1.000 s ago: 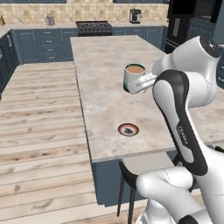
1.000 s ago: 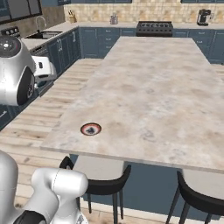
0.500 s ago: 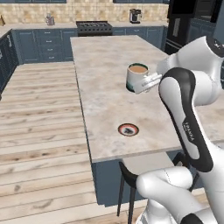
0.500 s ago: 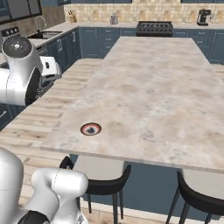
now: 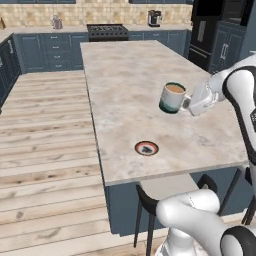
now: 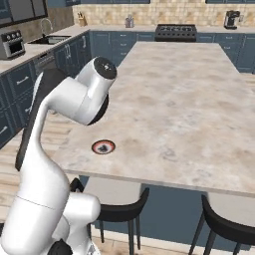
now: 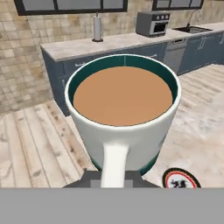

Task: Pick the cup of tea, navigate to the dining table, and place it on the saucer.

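The fingers (image 5: 189, 103) are clamped on the handle of the cup of tea (image 5: 172, 97), held upright above the worktop (image 5: 130, 70). Best to keep it level and bring it down centred on the saucer (image 5: 146, 148), nearer the front edge.

kitchen with light wood plank floor (image 5: 45, 130). dark blue base cabinets (image 5: 47, 50) line far wall under pale counter. tan tiled backsplash (image 5: 110, 12) behind. black stove (image 5: 107, 31) centred on far wall, coffee machine (image 5: 154, 18) to its right. sink with faucet (image 6: 47, 35) and toaster oven (image 6: 11, 44) on left counter. two black stools (image 6: 226, 226) tucked under near edge of island.
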